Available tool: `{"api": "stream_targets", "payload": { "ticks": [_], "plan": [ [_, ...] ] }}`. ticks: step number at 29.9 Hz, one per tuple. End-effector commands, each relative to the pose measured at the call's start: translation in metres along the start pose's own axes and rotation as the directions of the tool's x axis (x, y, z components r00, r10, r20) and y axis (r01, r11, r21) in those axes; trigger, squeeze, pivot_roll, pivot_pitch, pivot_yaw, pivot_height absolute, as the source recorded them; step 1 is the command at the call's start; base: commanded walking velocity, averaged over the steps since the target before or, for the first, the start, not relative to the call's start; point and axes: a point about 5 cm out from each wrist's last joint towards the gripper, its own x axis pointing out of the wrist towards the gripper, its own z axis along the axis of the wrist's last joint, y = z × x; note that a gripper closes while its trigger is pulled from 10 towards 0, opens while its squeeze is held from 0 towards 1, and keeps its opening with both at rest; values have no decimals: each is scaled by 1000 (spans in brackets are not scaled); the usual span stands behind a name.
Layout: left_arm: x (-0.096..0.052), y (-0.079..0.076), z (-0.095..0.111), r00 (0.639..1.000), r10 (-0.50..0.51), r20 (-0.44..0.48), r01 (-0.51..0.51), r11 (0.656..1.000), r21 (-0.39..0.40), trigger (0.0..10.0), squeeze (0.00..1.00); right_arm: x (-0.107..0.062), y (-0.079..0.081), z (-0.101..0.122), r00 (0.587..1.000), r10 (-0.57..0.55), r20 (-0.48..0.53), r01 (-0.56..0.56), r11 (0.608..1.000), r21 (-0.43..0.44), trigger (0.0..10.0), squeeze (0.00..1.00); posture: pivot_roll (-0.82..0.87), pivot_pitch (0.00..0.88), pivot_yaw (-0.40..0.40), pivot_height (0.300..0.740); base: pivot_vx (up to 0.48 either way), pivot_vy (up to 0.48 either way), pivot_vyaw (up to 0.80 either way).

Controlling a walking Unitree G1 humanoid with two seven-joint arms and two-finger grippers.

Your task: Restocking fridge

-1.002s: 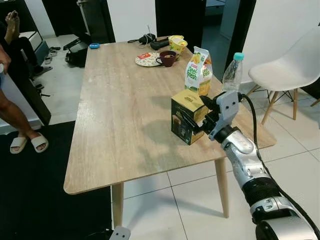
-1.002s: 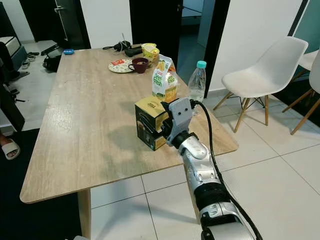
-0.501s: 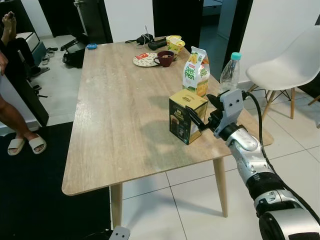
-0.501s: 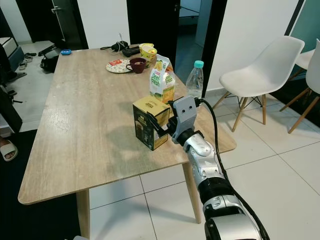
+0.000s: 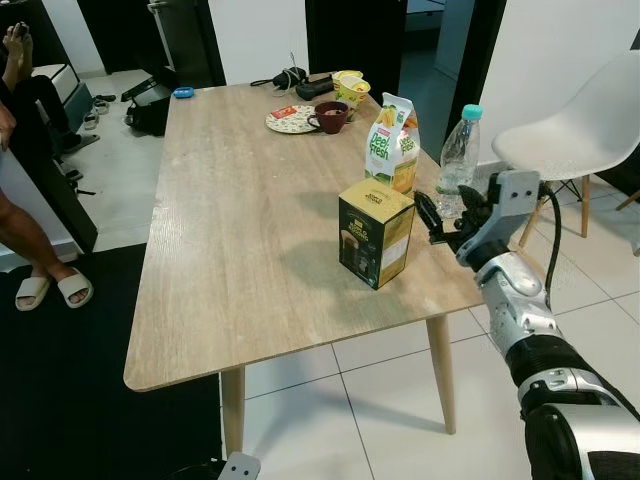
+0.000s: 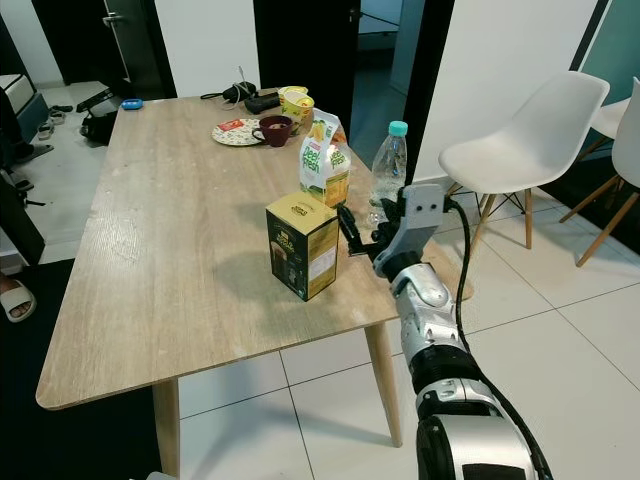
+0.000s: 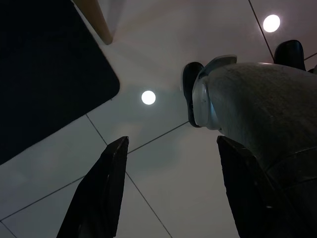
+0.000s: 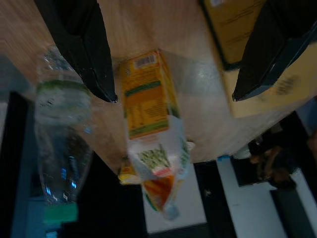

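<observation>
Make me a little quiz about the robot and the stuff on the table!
1. True or false: the right gripper is open and holds nothing.
2. Which stands nearest the right gripper? A) the maroon cup B) the water bottle C) the plate
3. Fill in: the juice carton stands between the yellow box and the far end of the wooden ____.

Key
1. True: its fingers are spread, with the box beside them, untouched.
2. B
3. table

The left gripper hangs open over the floor.
</observation>
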Motion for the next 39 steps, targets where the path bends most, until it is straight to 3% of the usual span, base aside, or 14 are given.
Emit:
{"api": "stream_targets", "payload": {
  "ticks": [1,5,6,10,19,30,39],
  "plan": [
    [0,-2,-4,1000,-9,-15,9,1000,9,10000,0,-1,-2,-7,998,-16,-68,13,999,-50,10000,0,51,0,-19,740,0,0,0],
    [0,-2,-3,1000,-9,-12,9,1000,7,10000,0,-2,-1,-12,994,-15,-112,1,992,-130,10000,0,49,0,-18,740,0,0,0],
    [0,-2,-2,1000,-10,-10,10,1000,4,10000,0,-4,0,-18,986,-12,-165,-23,977,-210,10000,0,48,0,-17,740,0,0,0],
    [0,-2,0,1000,-11,-6,11,1000,2,10000,0,-4,1,-22,981,-7,-194,-45,965,-260,10000,0,47,0,-14,740,0,0,0],
    [0,-1,1,1000,-12,-2,12,1000,4,10000,0,-3,2,-18,984,24,-175,-67,967,-247,10000,0,46,0,-12,740,0,0,0],
    [0,0,0,1000,-9,-5,9,1000,9,10000,0,-8,15,-14,963,237,-126,-258,947,-193,10000,0,45,0,-9,740,0,0,0],
    [0,0,-1,1000,-8,-7,8,1000,5,10000,0,-11,20,-14,942,315,-115,-331,928,-170,10000,0,45,0,-8,740,0,0,0]
  ]
}}
